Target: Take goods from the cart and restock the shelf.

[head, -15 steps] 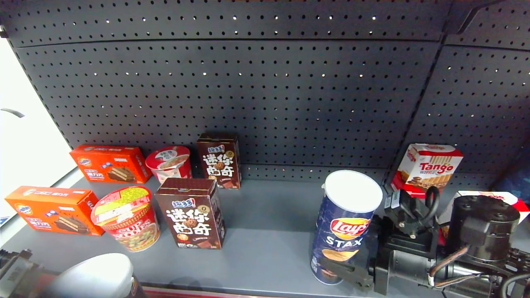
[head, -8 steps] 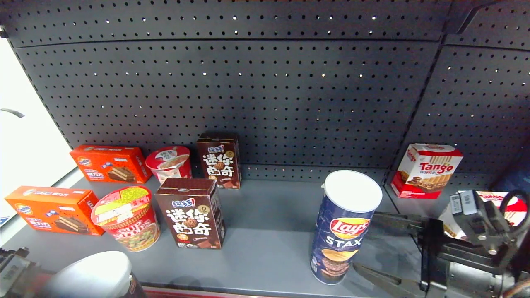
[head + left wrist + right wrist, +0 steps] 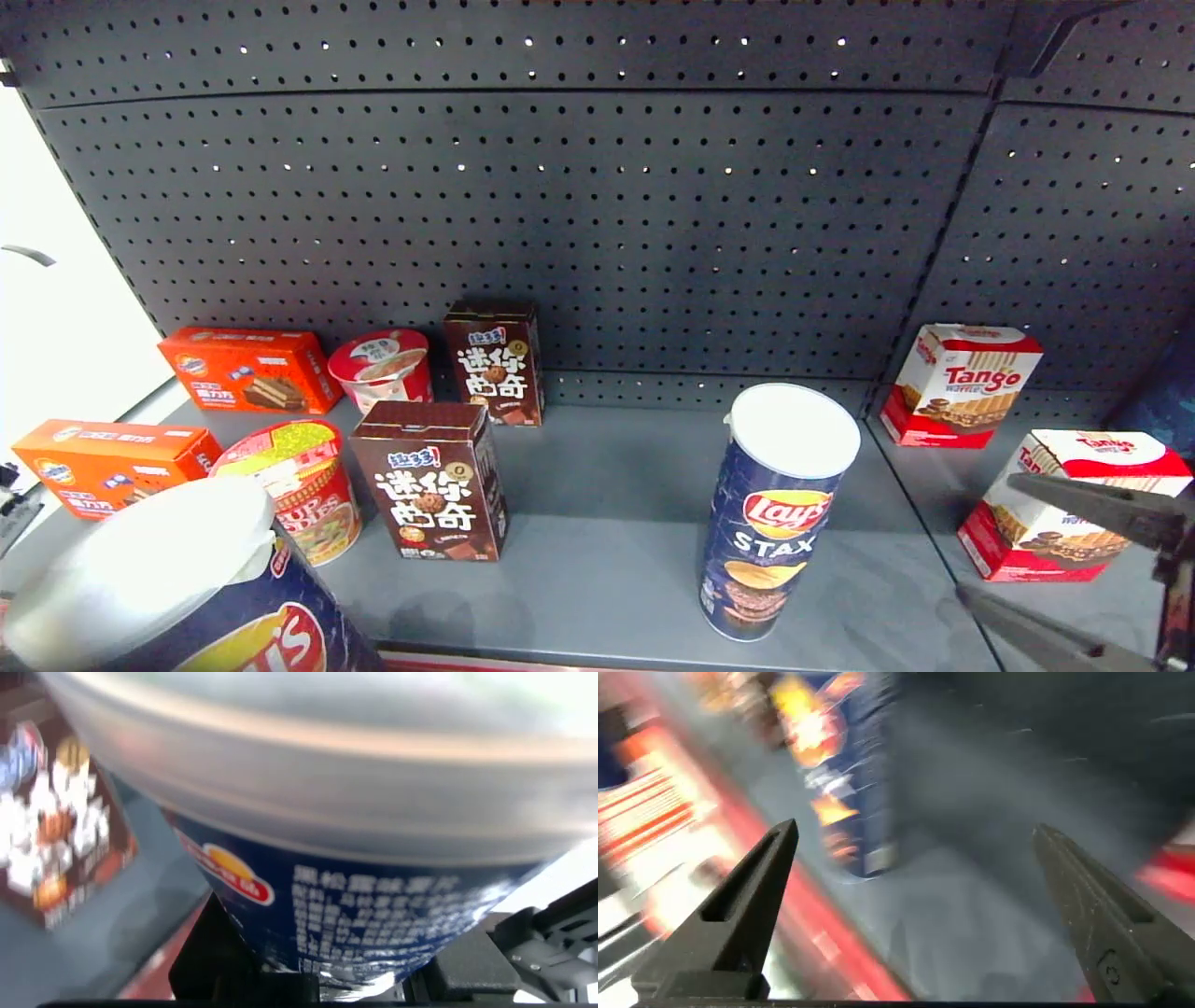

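Note:
A dark blue chips can (image 3: pixel 780 513) with a white lid stands upright on the grey shelf (image 3: pixel 607 523), right of centre. My right gripper (image 3: pixel 988 537) is open to the right of it, apart from the can, its two dark fingers (image 3: pixel 757 905) spread wide around nothing. The right wrist view shows that can (image 3: pixel 850 775) blurred beyond the fingertips. A second chips can (image 3: pixel 168 588) rises at the lower left, in front of the shelf edge. My left gripper (image 3: pixel 346 971) is shut on this second can (image 3: pixel 374 859), holding it near its base.
On the shelf's left stand two orange boxes (image 3: pixel 247 369), two noodle cups (image 3: pixel 299 504) and two brown cookie boxes (image 3: pixel 434 481). Two red-and-white wafer boxes (image 3: pixel 966 383) sit at the right. Bare shelf lies between the cookie boxes and the standing can. A pegboard wall (image 3: pixel 597 215) backs the shelf.
My right gripper moved away from the standing can and drew back to the right, fingers open. The left arm's can has risen higher at the lower left.

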Tool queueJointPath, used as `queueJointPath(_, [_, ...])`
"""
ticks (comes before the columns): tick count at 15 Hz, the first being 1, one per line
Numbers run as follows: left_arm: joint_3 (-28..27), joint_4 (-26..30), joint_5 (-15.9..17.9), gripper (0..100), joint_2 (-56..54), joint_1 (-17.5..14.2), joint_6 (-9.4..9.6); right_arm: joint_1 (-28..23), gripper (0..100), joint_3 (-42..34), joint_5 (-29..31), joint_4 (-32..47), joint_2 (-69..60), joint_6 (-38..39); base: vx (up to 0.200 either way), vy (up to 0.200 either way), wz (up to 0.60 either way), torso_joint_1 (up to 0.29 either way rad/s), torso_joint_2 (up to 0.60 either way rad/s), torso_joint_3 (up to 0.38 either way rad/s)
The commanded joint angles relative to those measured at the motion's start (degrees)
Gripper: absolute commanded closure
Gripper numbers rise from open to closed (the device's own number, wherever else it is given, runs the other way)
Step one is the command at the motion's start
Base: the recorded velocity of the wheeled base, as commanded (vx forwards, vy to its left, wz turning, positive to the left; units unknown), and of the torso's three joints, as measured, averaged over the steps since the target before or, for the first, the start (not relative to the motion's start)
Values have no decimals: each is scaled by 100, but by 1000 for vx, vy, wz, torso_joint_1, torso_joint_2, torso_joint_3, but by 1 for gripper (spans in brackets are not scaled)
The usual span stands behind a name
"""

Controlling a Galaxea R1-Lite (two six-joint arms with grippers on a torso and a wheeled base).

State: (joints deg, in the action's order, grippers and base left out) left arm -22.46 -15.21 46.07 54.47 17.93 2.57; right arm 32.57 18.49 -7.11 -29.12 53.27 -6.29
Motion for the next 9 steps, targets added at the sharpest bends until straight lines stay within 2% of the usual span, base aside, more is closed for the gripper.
queueJointPath(1, [-277,36,-10,100,222,263,-2,3,0,32,306,135,-818,-21,0,0,0,0,0,0])
queueJointPath(4, [-796,45,-300,100,626,843,6,-41,0,-135,394,144,-1012,-4,0,0,0,0,0,0])
queueJointPath(6, [-1288,45,-309,100,1075,993,6,-41,0,-135,394,144,-985,-4,0,0,0,0,0,0])
queueJointPath(9, [-1956,-8,-309,100,1857,1010,59,-41,0,-241,386,144,-977,14,0,0,0,0,0,0])
